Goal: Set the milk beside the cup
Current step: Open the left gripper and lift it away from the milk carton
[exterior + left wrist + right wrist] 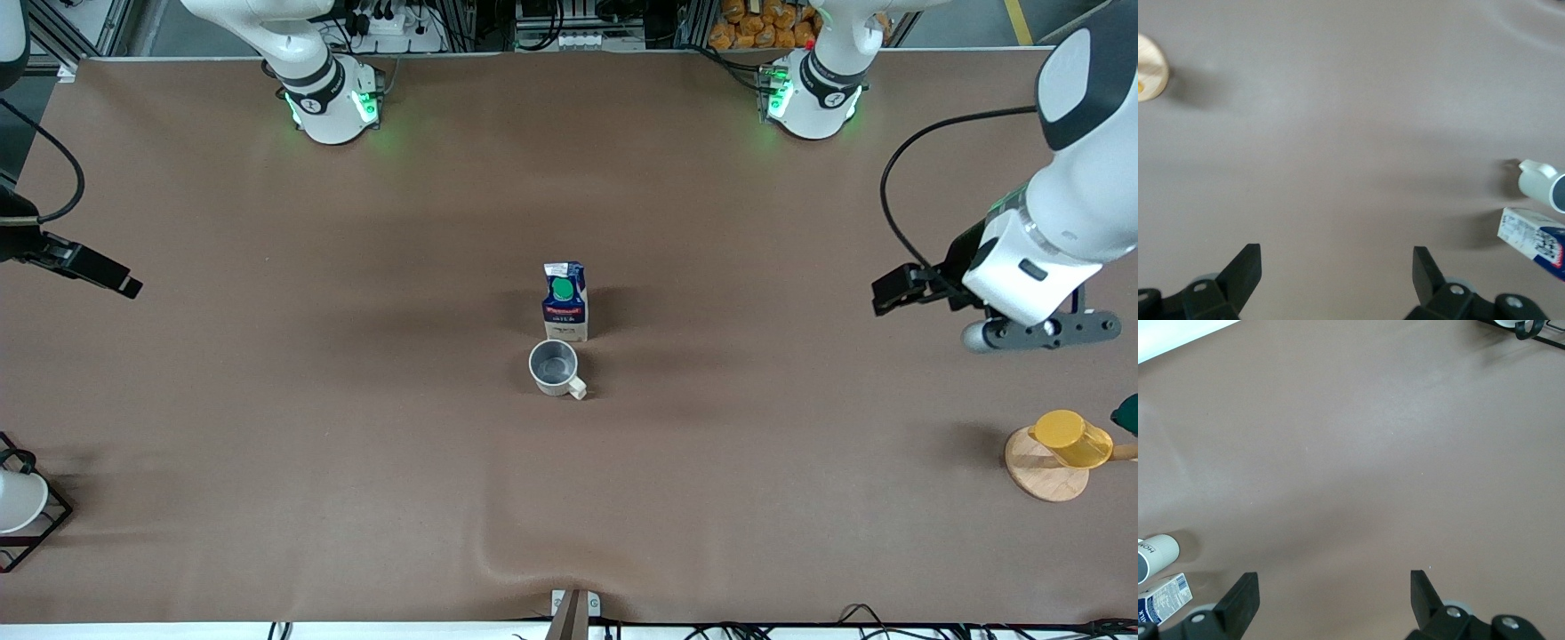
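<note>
The milk (565, 302), a small dark-blue carton with a green cap, stands upright in the middle of the table. Touching or almost touching it, nearer the front camera, stands the cup (556, 367), cream-white with a grey inside and a side handle. My left gripper (896, 292) hangs open over bare cloth toward the left arm's end; its wrist view shows the open left gripper (1336, 267), the milk (1535, 240) and the cup (1541, 183) at the frame's edge. My right gripper (111, 277) hangs open over bare cloth at the right arm's end. The right wrist view shows the empty right gripper (1333, 590), the cup (1155, 553) and the milk (1165, 597).
A yellow translucent cup (1071, 438) rests on a round wooden stand (1045, 476) at the left arm's end, near the front camera. A black wire rack (44, 524) with a white cup (18, 500) sits at the right arm's end. The brown cloth has a raised fold (524, 564) near the front edge.
</note>
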Controlling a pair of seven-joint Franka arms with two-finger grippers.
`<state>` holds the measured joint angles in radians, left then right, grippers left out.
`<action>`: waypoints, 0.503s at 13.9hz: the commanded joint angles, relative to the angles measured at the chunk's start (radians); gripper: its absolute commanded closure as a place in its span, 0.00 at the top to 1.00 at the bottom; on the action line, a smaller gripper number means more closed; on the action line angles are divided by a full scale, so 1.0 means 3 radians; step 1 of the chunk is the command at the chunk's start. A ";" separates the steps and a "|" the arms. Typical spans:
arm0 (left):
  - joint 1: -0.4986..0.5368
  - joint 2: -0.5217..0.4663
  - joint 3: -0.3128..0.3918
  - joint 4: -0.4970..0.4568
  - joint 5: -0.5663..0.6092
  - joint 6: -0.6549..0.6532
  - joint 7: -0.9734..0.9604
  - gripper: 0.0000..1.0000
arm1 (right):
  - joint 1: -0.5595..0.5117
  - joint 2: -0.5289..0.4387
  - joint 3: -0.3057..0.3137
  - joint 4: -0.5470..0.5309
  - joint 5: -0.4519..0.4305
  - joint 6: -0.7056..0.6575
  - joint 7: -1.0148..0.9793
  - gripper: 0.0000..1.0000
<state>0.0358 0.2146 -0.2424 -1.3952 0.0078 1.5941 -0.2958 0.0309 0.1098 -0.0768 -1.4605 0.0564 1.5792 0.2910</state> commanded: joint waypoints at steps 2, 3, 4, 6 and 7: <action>0.0187 -0.0408 -0.0031 -0.0365 0.0015 0.0025 0.0066 1.00 | -0.0006 0.0023 -0.0010 0.0077 0.0042 -0.0104 0.0032 1.00; 0.0183 -0.0439 -0.0026 -0.0371 0.0015 -0.0016 0.0056 1.00 | -0.0006 0.0023 -0.0010 0.0077 0.0037 -0.0105 0.0032 1.00; 0.0188 -0.0500 -0.0015 -0.0381 -0.0015 -0.0163 -0.0005 1.00 | -0.0001 0.0023 -0.0010 0.0072 0.0037 -0.0105 0.0032 1.00; 0.0172 -0.0552 0.0025 -0.0366 0.0015 -0.0216 0.0040 1.00 | -0.0006 0.0018 -0.0010 0.0057 0.0042 -0.0105 0.0022 1.00; 0.0091 -0.0557 0.0127 -0.0381 0.0020 -0.0216 0.0045 1.00 | -0.0006 0.0018 -0.0010 0.0057 0.0037 -0.0105 0.0017 1.00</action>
<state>0.0815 0.0827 -0.2361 -1.4735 0.0079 1.5345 -0.2945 0.0308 0.1098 -0.0780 -1.4598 0.0565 1.5617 0.2911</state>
